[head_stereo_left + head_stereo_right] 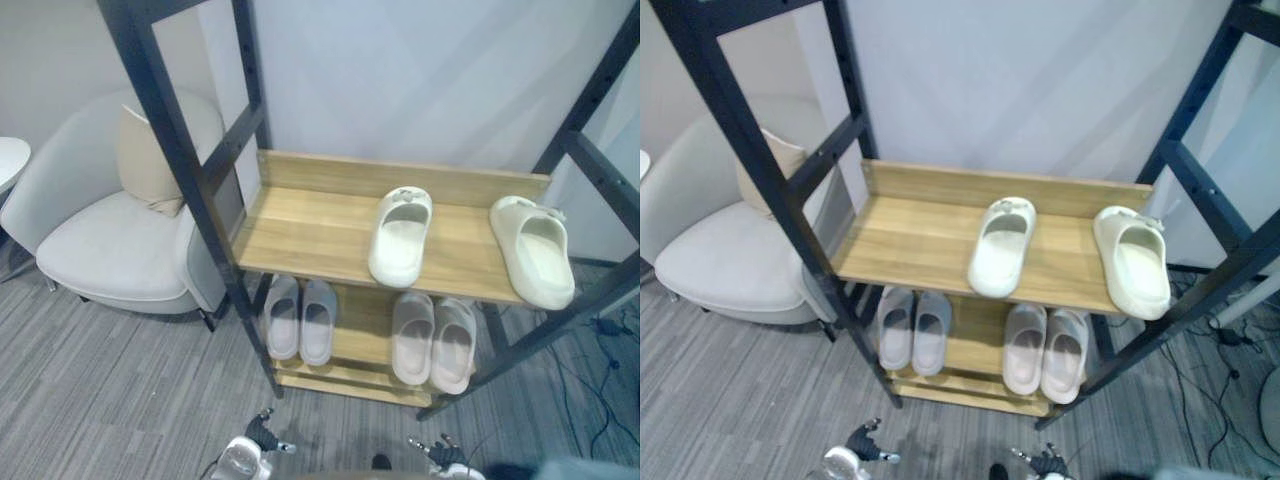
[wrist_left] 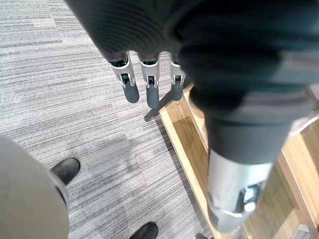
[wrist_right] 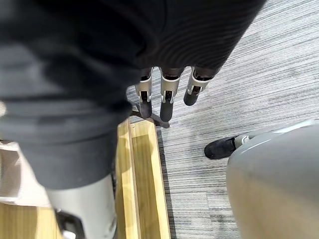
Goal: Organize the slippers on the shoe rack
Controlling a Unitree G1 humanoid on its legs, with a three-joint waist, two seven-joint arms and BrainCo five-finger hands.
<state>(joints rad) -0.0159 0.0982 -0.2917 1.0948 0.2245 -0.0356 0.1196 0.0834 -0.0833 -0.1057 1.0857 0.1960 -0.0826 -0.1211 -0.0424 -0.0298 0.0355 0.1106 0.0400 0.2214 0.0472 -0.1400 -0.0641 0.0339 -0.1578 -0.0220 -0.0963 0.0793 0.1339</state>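
Observation:
A dark metal shoe rack [image 1: 180,150] carries wooden shelves. On the upper shelf [image 1: 300,225] two cream slippers lie apart: one [image 1: 400,238] near the middle, the other [image 1: 533,250] at the right end with its heel over the front edge. The lower shelf [image 2: 184,134] holds a pale grey pair [image 1: 300,318] on the left and a pale beige pair [image 1: 433,340] on the right. My left hand [image 2: 150,92] and right hand [image 3: 167,97] hang low in front of the rack over the carpet, fingers straight, holding nothing. They also show at the bottom edge of the eye views, left hand [image 1: 262,432] and right hand [image 1: 440,450].
A white armchair [image 1: 110,250] with a beige cushion [image 1: 145,160] stands just left of the rack. A white round table edge [image 1: 10,160] shows at the far left. Cables [image 1: 605,345] lie on the grey carpet at the right.

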